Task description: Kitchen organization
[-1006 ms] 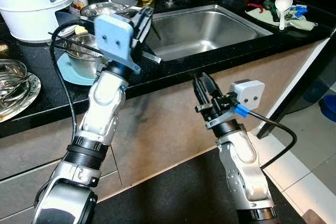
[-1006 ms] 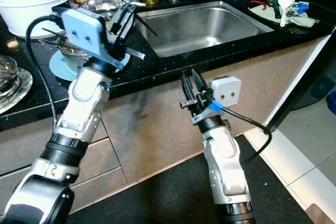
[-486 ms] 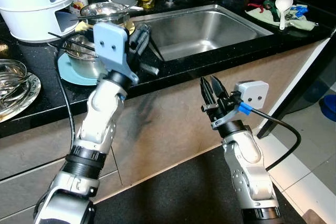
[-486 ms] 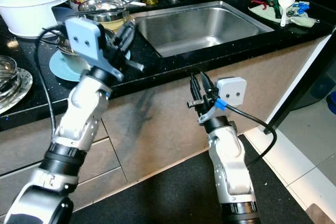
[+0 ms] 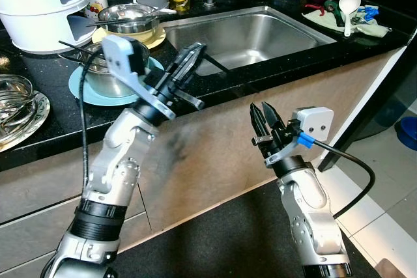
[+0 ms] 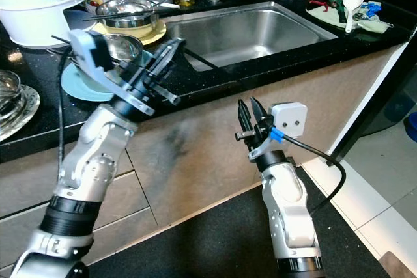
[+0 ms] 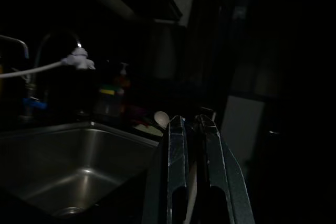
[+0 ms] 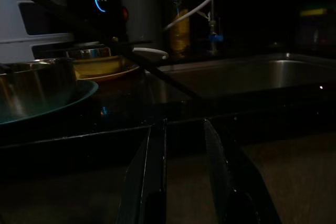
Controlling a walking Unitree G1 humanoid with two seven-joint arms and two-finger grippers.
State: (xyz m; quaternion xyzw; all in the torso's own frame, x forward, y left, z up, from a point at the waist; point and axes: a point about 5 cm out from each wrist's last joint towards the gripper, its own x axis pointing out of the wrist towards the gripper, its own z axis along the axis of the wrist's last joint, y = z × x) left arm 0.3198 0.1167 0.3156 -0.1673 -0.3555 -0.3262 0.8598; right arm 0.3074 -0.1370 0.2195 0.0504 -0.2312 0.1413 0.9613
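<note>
Over the counter edge beside the sink (image 5: 260, 34), the left gripper (image 5: 189, 63) pinches a thin dark chopstick (image 5: 212, 63) between nearly closed fingers. Below, the right gripper (image 5: 266, 118) waits slightly parted, empty. The stick looks likely to slip or snag the steel bowl (image 5: 107, 73).
</note>
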